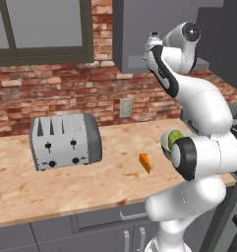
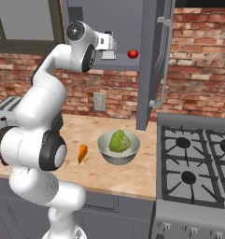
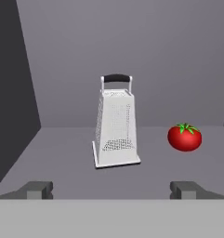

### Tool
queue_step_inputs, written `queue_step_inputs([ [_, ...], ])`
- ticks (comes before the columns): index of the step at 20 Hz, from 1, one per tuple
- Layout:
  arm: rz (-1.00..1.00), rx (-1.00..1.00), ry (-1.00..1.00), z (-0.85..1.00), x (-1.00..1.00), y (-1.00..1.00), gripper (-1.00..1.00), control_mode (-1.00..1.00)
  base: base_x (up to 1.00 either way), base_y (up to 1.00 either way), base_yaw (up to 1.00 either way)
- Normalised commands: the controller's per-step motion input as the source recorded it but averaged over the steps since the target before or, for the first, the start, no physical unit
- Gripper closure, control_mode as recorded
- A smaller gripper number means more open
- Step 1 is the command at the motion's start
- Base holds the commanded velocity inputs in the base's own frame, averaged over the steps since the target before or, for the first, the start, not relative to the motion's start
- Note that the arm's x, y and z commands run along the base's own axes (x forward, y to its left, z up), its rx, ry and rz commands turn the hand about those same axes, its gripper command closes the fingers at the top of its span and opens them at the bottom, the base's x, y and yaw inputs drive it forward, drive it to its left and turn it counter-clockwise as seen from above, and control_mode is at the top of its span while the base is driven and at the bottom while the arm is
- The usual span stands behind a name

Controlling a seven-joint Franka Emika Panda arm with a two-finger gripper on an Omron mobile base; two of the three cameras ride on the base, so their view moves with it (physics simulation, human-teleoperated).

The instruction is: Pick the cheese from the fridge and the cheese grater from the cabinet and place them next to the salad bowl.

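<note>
My fingers (image 3: 39, 189) stand wide apart and empty at the cabinet (image 2: 128, 28) niche, the cheese grater (image 3: 115, 123) upright ahead beside a tomato (image 3: 184, 137), while cheese (image 2: 82, 153) lies left of the salad bowl (image 2: 118, 148) on the wooden counter (image 1: 21, 182) below.

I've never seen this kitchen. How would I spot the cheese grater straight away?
Look up at the dark grey wall cabinet above the wooden counter, into its open shelf niche. There stands the silver-grey metal box grater, upright and tapering to a dark top handle. Its only neighbour is a small round red tomato, standing apart beside it.
</note>
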Motion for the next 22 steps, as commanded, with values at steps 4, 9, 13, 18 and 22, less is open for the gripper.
queue_step_inputs([
  [4, 0.00, 0.00, 0.00, -0.06, 0.49, -0.08, -1.00, -1.00, 0.00, 0.00, 0.00],
  [9, 0.00, 0.01, 0.00, -0.03, 0.47, -0.12, -1.00, -1.00, 0.00, 0.00, 0.00],
  [13, 0.00, 0.02, 0.00, 0.00, 0.38, -0.09, -1.00, -1.00, 0.00, 0.00, 0.00],
  [18, 0.00, 0.02, 0.00, -0.01, 0.24, 0.00, -1.00, -1.00, 0.00, 0.00, 0.00],
  [22, 0.00, 0.00, 0.00, -0.06, 0.33, 0.00, -1.00, -1.00, 0.00, 0.00, 0.00],
])
